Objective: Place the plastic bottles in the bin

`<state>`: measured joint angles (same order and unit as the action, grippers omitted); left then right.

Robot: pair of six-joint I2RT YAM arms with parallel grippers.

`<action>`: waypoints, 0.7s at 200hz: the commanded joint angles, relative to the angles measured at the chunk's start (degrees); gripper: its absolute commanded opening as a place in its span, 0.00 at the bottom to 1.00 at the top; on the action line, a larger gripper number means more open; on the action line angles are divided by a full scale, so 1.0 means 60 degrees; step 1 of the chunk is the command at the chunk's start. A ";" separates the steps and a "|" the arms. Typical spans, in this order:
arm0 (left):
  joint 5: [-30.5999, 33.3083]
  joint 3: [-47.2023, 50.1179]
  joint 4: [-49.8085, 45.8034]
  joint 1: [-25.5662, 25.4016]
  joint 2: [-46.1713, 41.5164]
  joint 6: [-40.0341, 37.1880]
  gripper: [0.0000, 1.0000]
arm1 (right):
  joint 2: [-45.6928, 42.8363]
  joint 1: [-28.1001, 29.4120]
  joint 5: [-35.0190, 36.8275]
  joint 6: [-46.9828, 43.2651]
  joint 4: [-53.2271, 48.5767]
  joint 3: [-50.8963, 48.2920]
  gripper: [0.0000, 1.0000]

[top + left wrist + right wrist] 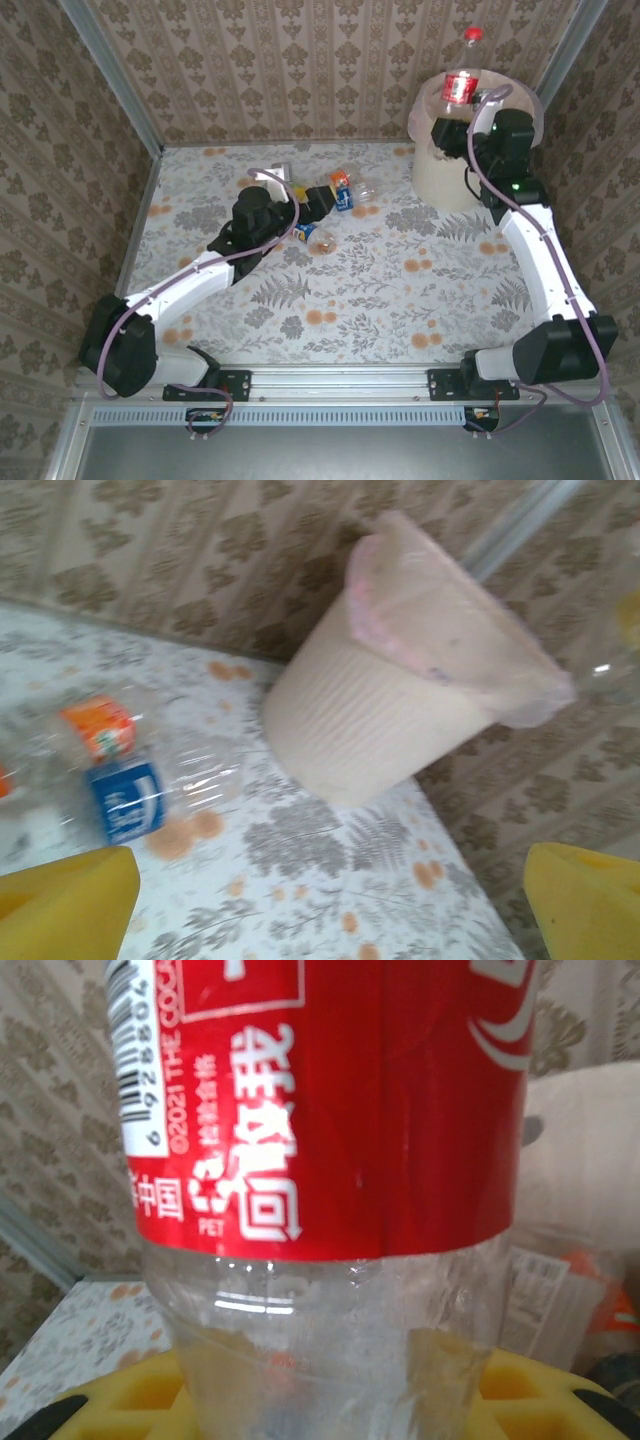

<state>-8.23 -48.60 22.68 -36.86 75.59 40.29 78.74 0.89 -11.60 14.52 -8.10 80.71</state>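
1. The right hand [330, 1400] is clamped on a clear Coca-Cola bottle [330, 1160] with a red label. Its yellow pads [130, 1395] press on the bare lower body, and the red cap is at the end away from the hand.
2. Just under and beyond this hand is the bin [450, 180], a cream bucket lined with a pinkish bag [370, 590]. The held bottle stands over its opening.
3. Past the held bottle to the right, a white and an orange label of other bottles [600, 1310] show against the bin's pale wall. They are blurred and seem to lie inside.
4. The left hand [320, 920] is spread wide and empty, its yellow fingertips [60, 900] high over the floral worktop [330, 870].
5. Ahead and to its left a clear bottle [120, 780] with an orange-and-blue label lies on its side.
6. A small bottle [318, 238] lies just beside this hand, and the bin stands well ahead on its right.
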 commanded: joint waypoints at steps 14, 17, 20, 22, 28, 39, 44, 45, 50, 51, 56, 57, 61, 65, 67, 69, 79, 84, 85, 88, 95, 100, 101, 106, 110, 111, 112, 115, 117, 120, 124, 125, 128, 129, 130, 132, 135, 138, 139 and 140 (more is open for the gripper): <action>0.1380 0.0487 -0.0626 0.0137 -0.0614 0.0226 1.00 | 0.0943 -0.0498 0.0628 -0.0150 -0.0574 0.1183 0.42; 0.1420 0.0534 -0.0644 0.0138 -0.0660 0.0240 1.00 | 0.1024 -0.0567 0.0652 -0.0139 -0.0605 0.1293 0.42; 0.1478 0.0573 -0.0681 0.0151 -0.0704 0.0262 1.00 | 0.1105 -0.0627 0.0661 -0.0132 -0.0643 0.1396 0.42; 0.1508 0.0590 -0.0716 0.0152 -0.0730 0.0280 1.00 | 0.1171 -0.0666 0.0659 -0.0106 -0.0668 0.1481 0.42; 0.1620 0.0673 -0.0769 0.0178 -0.0806 0.0309 1.00 | 0.1352 -0.0797 0.0653 -0.0049 -0.0738 0.1693 0.42; 0.1767 0.0842 -0.0791 0.0209 -0.0954 0.0409 1.00 | 0.1682 -0.1011 0.0658 0.0202 -0.0799 0.2089 0.42; 0.1812 0.0900 -0.0772 0.0224 -0.1015 0.0438 1.00 | 0.1861 -0.1099 0.0649 0.0314 -0.0827 0.2257 0.42; 0.1826 0.0919 -0.0774 0.0225 -0.1028 0.0443 1.00 | 0.1898 -0.1114 0.0654 0.0324 -0.0837 0.2299 0.42; 0.1861 0.0981 -0.0754 0.0238 -0.1081 0.0450 1.00 | 0.2060 -0.1162 0.0656 0.0361 -0.0908 0.2518 0.42; 0.1873 0.0988 -0.0758 0.0239 -0.1098 0.0449 1.00 | 0.2093 -0.1168 0.0650 0.0362 -0.0922 0.2561 0.42; 0.1909 0.1050 -0.0757 0.0249 -0.1151 0.0464 1.00 | 0.2298 -0.1194 0.0674 0.0361 -0.0982 0.2748 0.42; 0.1911 0.1060 -0.0752 0.0252 -0.1162 0.0470 1.00 | 0.2329 -0.1198 0.0688 0.0354 -0.0988 0.2793 0.42; 0.1934 0.1093 -0.0749 0.0257 -0.1208 0.0483 1.00 | 0.2477 -0.1195 0.0725 0.0355 -0.1039 0.2947 0.42; 0.1955 0.1131 -0.0759 0.0255 -0.1247 0.0477 1.00 | 0.2624 -0.1215 0.0768 0.0344 -0.1099 0.3114 0.42; 0.1964 0.1147 -0.0761 0.0255 -0.1276 0.0481 1.00 | 0.2690 -0.1217 0.0792 0.0329 -0.1137 0.3211 0.42; 0.1970 0.1165 -0.0751 0.0270 -0.1294 0.0485 1.00 | 0.2779 -0.1217 0.0820 0.0310 -0.1180 0.3297 0.42; 0.2014 0.1250 -0.0775 0.0270 -0.1386 0.0500 1.00 | 0.3156 -0.1217 0.1000 0.0159 -0.1513 0.3726 0.42; 0.2037 0.1293 -0.0787 0.0282 -0.1428 0.0493 1.00 | 0.3315 -0.1217 0.1111 0.0098 -0.1680 0.3919 0.42; 0.2041 0.1298 -0.0796 0.0291 -0.1439 0.0500 1.00 | 0.3350 -0.1217 0.1156 0.0091 -0.1718 0.3943 0.42; 0.2056 0.1322 -0.0814 0.0292 -0.1461 0.0505 1.00 | 0.3423 -0.1217 0.1244 0.0050 -0.1801 0.4031 0.42; 0.2085 0.1373 -0.0844 0.0292 -0.1521 0.0510 1.00 | 0.3578 -0.1216 0.1404 -0.0052 -0.1933 0.4126 0.42; 0.2116 0.1437 -0.0849 0.0299 -0.1563 0.0534 1.00 | 0.3630 -0.1215 0.1472 -0.0143 -0.1926 0.4136 0.42; 0.2125 0.1443 -0.0842 0.0299 -0.1573 0.0542 1.00 | 0.3640 -0.1216 0.1490 -0.0154 -0.1929 0.4139 0.42; 0.2146 0.1491 -0.0857 0.0310 -0.1604 0.0568 1.00 | 0.3695 -0.1217 0.1506 -0.0251 -0.1908 0.4115 0.43; 0.2184 0.1527 -0.0851 0.0313 -0.1637 0.0565 1.00 | 0.3746 -0.1217 0.1477 -0.0339 -0.1929 0.4131 0.43; 0.2195 0.1540 -0.0850 0.0313 -0.1639 0.0579 1.00 | 0.3749 -0.1217 0.1463 -0.0362 -0.1930 0.4129 0.43; 0.2201 0.1553 -0.0850 0.0313 -0.1648 0.0594 1.00 | 0.3758 -0.1217 0.1442 -0.0395 -0.1953 0.4128 0.43; 0.2213 0.1576 -0.0850 0.0325 -0.1670 0.0600 1.00 | 0.3789 -0.1217 0.1344 -0.0481 -0.1982 0.4138 0.44; 0.2219 0.1604 -0.0850 0.0327 -0.1670 0.0617 1.00 | 0.3812 -0.1210 0.1269 -0.0544 -0.2006 0.4152 0.44; 0.2234 0.1630 -0.0842 0.0328 -0.1695 0.0621 1.00 | 0.3844 -0.1216 0.1126 -0.0633 -0.2108 0.4187 0.45; 0.2237 0.1652 -0.0849 0.0342 -0.1704 0.0648 1.00 | 0.3887 -0.1215 0.0947 -0.0786 -0.2242 0.4237 0.45; 0.2243 0.1661 -0.0842 0.0342 -0.1709 0.0643 1.00 | 0.3893 -0.1216 0.0905 -0.0813 -0.2299 0.4248 0.46; 0.2250 0.1692 -0.0845 0.0350 -0.1722 0.0661 1.00 | 0.3916 -0.1204 0.0770 -0.0885 -0.2406 0.4278 0.46; 0.2250 0.1695 -0.0847 0.0354 -0.1726 0.0657 1.00 | 0.3929 -0.1203 0.0736 -0.0906 -0.2432 0.4283 0.46; 0.2258 0.1697 -0.0849 0.0363 -0.1720 0.0662 1.00 | 0.3928 -0.1203 0.0704 -0.0923 -0.2460 0.4278 0.46; 0.2256 0.1709 -0.0846 0.0359 -0.1720 0.0673 1.00 | 0.3928 -0.1202 0.0640 -0.0951 -0.2511 0.4267 0.46; 0.2264 0.1720 -0.0849 0.0358 -0.1741 0.0688 1.00 | 0.3917 -0.1202 0.0531 -0.0988 -0.2577 0.4240 0.46; 0.2259 0.1727 -0.0850 0.0370 -0.1744 0.0706 1.00 | 0.3897 -0.1195 0.0446 -0.1031 -0.2600 0.4180 0.47; 0.2262 0.1735 -0.0850 0.0371 -0.1744 0.0709 1.00 | 0.3890 -0.1199 0.0420 -0.1045 -0.2610 0.4153 0.46; 0.2264 0.1738 -0.0850 0.0372 -0.1744 0.0717 1.00 | 0.3880 -0.1200 0.0400 -0.1052 -0.2615 0.4133 0.47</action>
<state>3.81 -39.18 18.22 -35.35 66.48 43.11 101.47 -6.70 -5.74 12.34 -19.25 104.01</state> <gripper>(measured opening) 0.999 0.463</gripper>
